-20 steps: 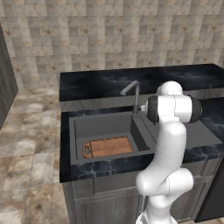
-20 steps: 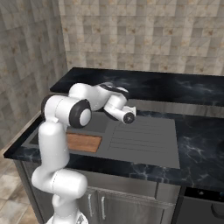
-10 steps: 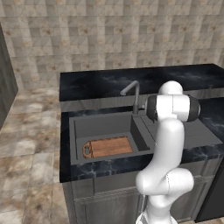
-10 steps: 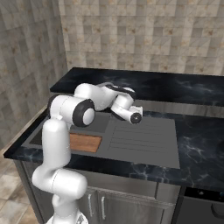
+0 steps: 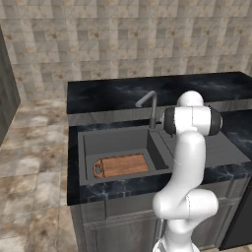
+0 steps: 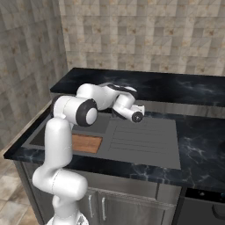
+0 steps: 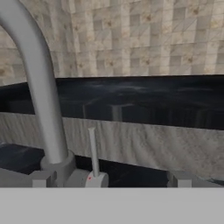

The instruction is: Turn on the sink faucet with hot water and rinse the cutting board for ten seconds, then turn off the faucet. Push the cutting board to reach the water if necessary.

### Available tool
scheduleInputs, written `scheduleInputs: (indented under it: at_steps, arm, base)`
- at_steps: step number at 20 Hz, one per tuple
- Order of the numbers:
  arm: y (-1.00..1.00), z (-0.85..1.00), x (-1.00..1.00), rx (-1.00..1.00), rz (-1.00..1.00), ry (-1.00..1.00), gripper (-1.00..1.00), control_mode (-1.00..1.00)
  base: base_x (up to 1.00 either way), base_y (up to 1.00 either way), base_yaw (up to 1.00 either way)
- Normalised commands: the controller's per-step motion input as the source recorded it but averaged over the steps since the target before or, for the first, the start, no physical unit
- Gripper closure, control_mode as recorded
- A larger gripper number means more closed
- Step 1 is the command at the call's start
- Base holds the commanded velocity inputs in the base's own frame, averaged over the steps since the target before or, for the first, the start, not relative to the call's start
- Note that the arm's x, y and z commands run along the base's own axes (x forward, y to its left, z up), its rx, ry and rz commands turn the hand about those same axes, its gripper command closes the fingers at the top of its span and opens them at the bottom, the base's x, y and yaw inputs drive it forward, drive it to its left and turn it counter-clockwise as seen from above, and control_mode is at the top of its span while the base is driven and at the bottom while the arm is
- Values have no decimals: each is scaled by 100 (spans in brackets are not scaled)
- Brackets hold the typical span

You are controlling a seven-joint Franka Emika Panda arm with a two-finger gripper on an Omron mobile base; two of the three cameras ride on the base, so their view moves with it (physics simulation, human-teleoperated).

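Beside the sink faucet (image 7: 41, 92), its lever (image 7: 92, 151) stands between my open, empty end effector (image 7: 109, 179) fingertips.

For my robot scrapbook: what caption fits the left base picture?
White robot arm beside the sink faucet, cutting board lying dry in the sink.

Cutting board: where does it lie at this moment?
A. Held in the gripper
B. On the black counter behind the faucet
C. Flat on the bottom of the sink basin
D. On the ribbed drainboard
C. The cutting board lies flat on the floor of the sink basin, left of the faucet, and no stream of water is visible falling from the spout.
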Motion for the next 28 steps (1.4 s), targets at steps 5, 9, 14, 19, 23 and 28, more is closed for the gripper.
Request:
scheduleInputs:
  at_steps: [5, 9, 14, 19, 23, 28]
  arm:
    - [0, 0, 7, 0, -4, 0, -100, -100]
    - [0, -2, 0, 0, -4, 0, -100, -100]
    - [2, -1, 0, 0, -7, 0, -100, -100]
    - [6, 0, 0, 0, -8, 0, -100, -100]
    - [5, -1, 1, 0, -7, 0, -100, -100]
    - [6, -4, 0, 0, -2, -2, -100, -100]
  base:
    - [0, 0, 0]
    - [0, 0, 0]
    - [0, 0, 0]
    - [0, 0, 0]
    - [0, 0, 0]
    - [0, 0, 0]
